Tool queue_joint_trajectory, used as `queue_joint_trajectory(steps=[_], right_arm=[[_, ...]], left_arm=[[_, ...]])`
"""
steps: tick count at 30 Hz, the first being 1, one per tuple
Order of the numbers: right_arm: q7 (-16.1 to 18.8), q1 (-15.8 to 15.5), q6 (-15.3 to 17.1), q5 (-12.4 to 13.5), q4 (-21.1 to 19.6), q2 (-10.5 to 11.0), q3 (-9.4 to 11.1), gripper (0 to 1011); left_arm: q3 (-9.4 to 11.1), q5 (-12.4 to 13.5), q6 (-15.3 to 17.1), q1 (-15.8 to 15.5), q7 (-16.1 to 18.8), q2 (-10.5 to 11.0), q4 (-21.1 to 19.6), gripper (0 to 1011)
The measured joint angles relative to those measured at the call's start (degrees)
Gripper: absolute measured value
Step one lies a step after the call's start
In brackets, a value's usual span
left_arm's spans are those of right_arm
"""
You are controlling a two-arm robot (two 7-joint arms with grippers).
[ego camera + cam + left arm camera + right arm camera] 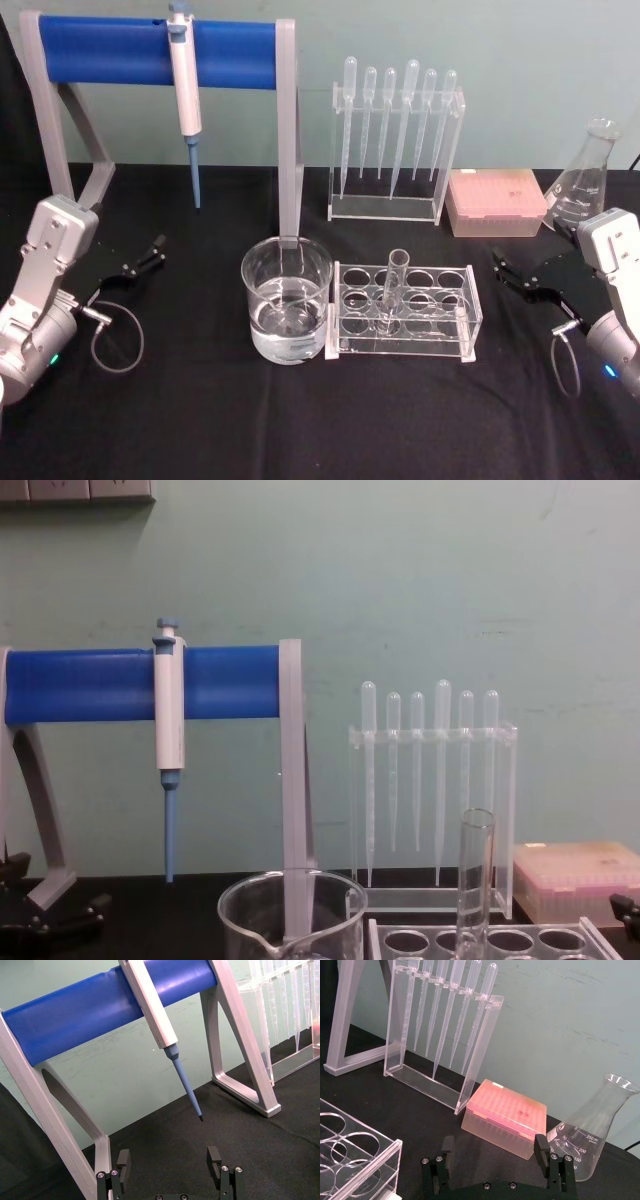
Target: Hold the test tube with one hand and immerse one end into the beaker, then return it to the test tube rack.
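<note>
Left gripper (148, 256), jaws apart and empty, sits well left of the test tube rack (400, 346), with bare black tabletop (200, 400) between it and the beaker (287, 300), which stands just beside the rack's left edge. The test tube (393, 285) stands upright in a middle hole of the rack, its rim above the top plate. Near the rack's right edge, across open tabletop, the right gripper (503, 268) rests, jaws likewise apart and empty.

A: Any print legible?
B: Only on the conical flask (594, 1132), just beside the pink tip box (504, 1119). White scale marks on the glass: "250ml", with "200" under it.
A: And the lower marks?
B: Partly hidden, too faint to read with confidence.
</note>
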Motion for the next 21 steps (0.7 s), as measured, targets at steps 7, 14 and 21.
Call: queue_joint_trajectory(steps=[7,14,21], right_arm=[[0.0,0.0,0.0,0.0,0.0,0.0,0.0,1003],[0.0,0.0,0.0,0.0,0.0,0.0,0.0,1003],[0.0,0.0,0.0,0.0,0.0,0.0,0.0,1003]], left_arm=[[0.0,0.0,0.0,0.0,0.0,0.0,0.0,1000],[0.0,0.0,0.0,0.0,0.0,0.0,0.0,1000],[0.0,0.0,0.0,0.0,0.0,0.0,0.0,1000]])
